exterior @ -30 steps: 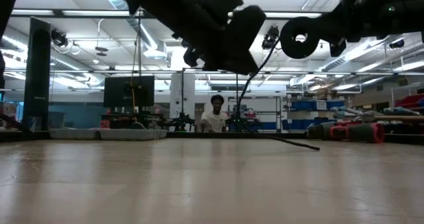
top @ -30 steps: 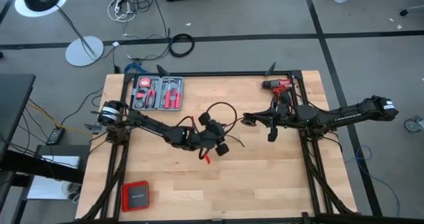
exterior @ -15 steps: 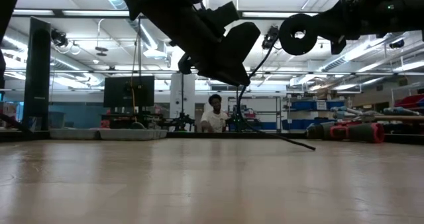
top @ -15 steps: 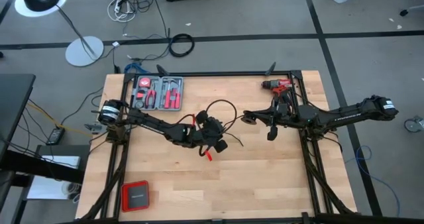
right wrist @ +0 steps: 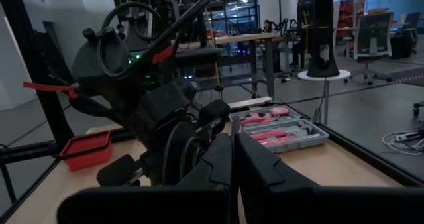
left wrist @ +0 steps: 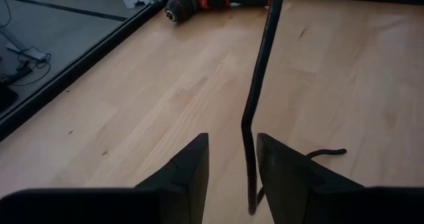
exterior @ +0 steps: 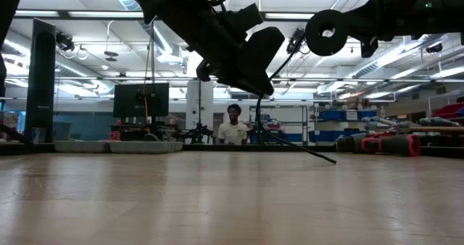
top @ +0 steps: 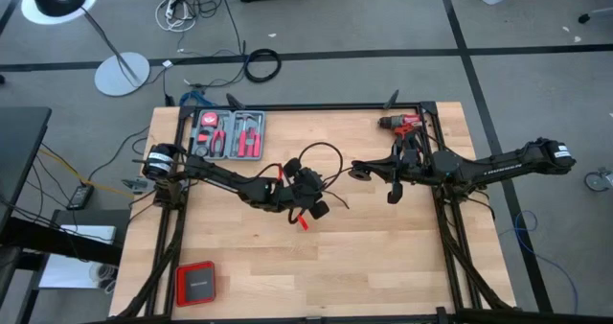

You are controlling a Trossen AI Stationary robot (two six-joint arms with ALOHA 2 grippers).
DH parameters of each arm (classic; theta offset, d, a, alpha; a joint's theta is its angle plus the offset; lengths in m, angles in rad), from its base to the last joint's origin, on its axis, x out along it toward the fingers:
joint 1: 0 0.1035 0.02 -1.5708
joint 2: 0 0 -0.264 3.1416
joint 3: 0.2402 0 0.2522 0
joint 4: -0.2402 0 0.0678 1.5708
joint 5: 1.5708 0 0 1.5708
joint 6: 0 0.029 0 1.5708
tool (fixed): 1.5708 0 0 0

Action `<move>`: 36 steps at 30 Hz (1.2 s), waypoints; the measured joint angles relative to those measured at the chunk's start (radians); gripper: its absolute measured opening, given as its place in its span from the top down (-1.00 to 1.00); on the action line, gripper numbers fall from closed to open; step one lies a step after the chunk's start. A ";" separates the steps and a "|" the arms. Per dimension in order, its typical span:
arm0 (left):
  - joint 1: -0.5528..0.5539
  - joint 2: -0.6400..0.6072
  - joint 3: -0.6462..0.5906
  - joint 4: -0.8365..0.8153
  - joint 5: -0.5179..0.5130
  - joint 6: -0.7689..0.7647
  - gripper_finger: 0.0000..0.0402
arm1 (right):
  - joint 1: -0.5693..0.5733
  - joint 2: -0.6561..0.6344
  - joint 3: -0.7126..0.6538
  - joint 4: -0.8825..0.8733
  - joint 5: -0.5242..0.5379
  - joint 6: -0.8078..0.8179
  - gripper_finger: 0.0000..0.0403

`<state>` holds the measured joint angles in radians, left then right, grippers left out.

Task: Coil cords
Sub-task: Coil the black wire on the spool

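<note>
The wooden table (top: 383,257) is left largely bare in its near half, so open room for swinging a loop is judged to lie there, while the far edge is crowded by the tool case (top: 228,135) and the red drill (top: 402,125). The thin black cord (top: 321,161) is seen near the table's middle, arched in a loop above the left gripper (top: 308,197) and trailing to the boards; it is judged light, limp and springy, best taken near a plug end. The left gripper's jaws stand apart with the cord (left wrist: 255,105) hanging between them, not pinched. The right gripper (top: 362,171), raised nearby, is closed on the cord.
</note>
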<state>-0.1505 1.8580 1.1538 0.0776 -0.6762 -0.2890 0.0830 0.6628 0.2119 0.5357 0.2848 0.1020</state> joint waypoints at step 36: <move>0.017 0.028 0.070 0.024 0.080 -0.056 1.00 | 0.000 0.224 0.001 0.336 0.044 0.106 0.97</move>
<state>-0.1337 1.8865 1.2237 0.1016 -0.5964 -0.3447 0.0834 0.8868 0.2131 0.8720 0.3292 0.2084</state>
